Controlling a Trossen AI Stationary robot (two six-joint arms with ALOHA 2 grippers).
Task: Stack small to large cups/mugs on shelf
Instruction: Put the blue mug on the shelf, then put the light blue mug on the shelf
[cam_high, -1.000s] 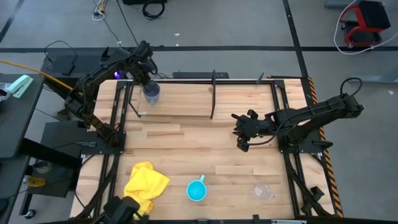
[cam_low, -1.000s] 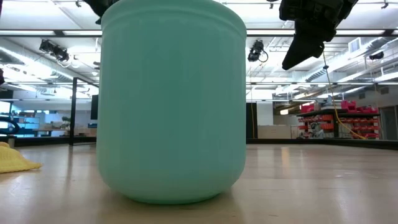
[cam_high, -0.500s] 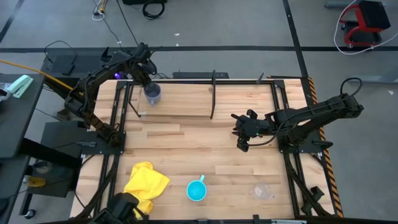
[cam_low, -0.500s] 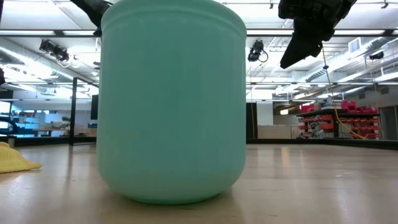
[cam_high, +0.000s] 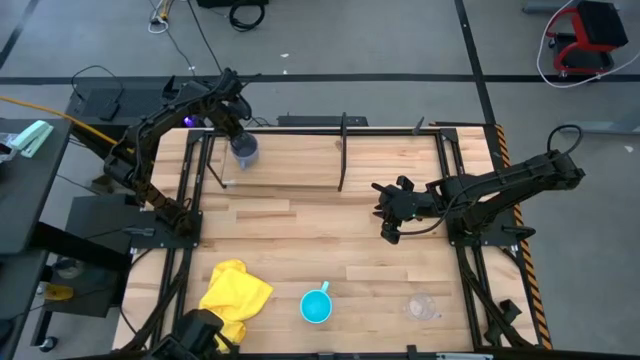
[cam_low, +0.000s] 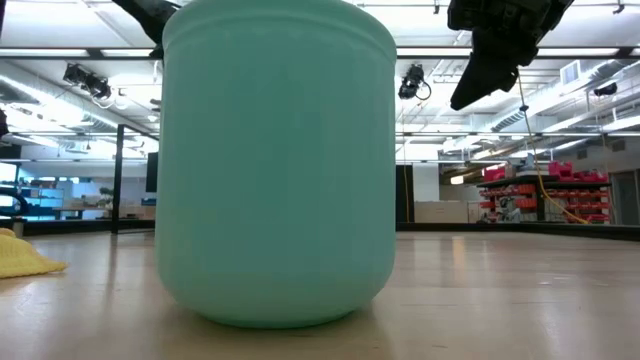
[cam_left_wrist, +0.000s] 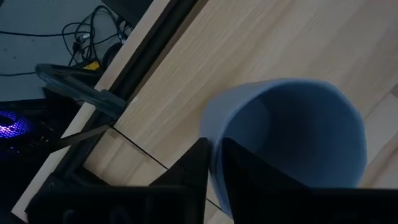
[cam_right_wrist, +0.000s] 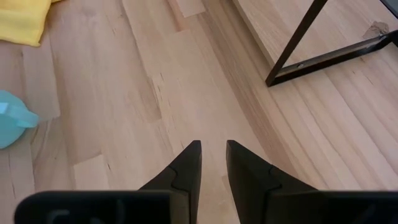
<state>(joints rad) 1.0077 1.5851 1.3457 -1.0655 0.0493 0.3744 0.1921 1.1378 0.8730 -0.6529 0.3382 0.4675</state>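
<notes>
My left gripper (cam_high: 236, 137) is at the far left, over the left end of the shelf (cam_high: 300, 160), a light plank on thin black posts. It has just opened a little on the grey-blue mug (cam_high: 245, 150), whose mouth faces up in the left wrist view (cam_left_wrist: 292, 130). The cyan mug (cam_high: 316, 306) stands on its base near the table's near edge and fills the low view (cam_low: 275, 160). The clear cup (cam_high: 422, 307) stands to its right. My right gripper (cam_high: 386, 218) hovers right of centre, empty, its fingers (cam_right_wrist: 186, 163) a narrow gap apart. My left gripper straddles the mug's wall at the rim (cam_left_wrist: 214, 140), one finger inside the mug and one outside. The fingers come from above, pointing down. The mug is about upright over the shelf's left end; whether its base rests on the plank I cannot tell.
A yellow cloth (cam_high: 235, 295) lies at the near left of the table. The shelf's black posts (cam_high: 342, 150) stand along the far part of the table. Black frame rails (cam_high: 185, 200) run along both table sides. Bare wood lies between the shelf and the cyan mug.
My left gripper has shifted a little with the grey-blue mug over the shelf's left end, then kept still. My right gripper has barely moved.
</notes>
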